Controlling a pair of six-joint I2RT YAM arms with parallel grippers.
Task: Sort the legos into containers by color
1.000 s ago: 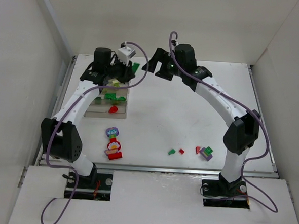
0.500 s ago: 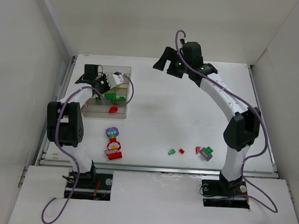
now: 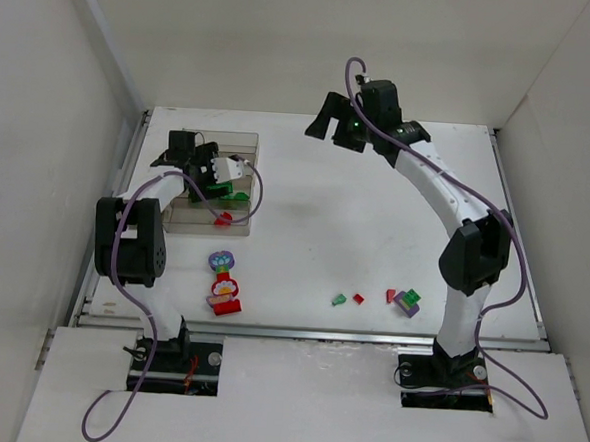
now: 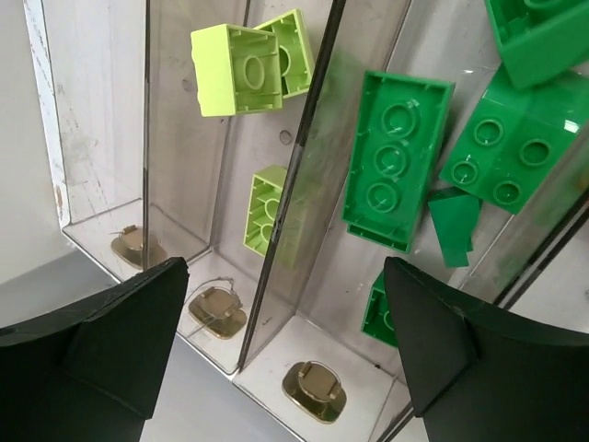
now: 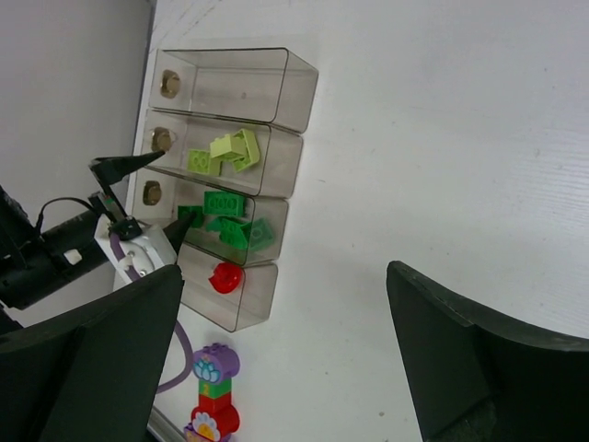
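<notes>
Our left gripper [image 4: 285, 308] hovered wide open and empty over green legos [image 4: 396, 161] in the tray [image 4: 110, 138]. Our right gripper [image 5: 283, 276] gaped empty too.

Brownish-clear tray [image 5: 235, 85], lime bricks [image 4: 241, 69], green bricks [image 4: 396, 161], one red piece [image 5: 225, 276], black fingers [image 4: 110, 341].

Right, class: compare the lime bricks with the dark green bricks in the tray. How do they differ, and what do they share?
Colour: the lime bricks are pale yellow-green, the dark green bricks much deeper.
Place: lime bricks fill the second compartment from the far end, dark green bricks the third.
Number: three lime bricks show, while the dark green bricks are more.
Shape: lime bricks are short and squarish, some dark green bricks longer or flat.
Shared: both lie jumbled inside the tray, one colour per compartment.
</notes>
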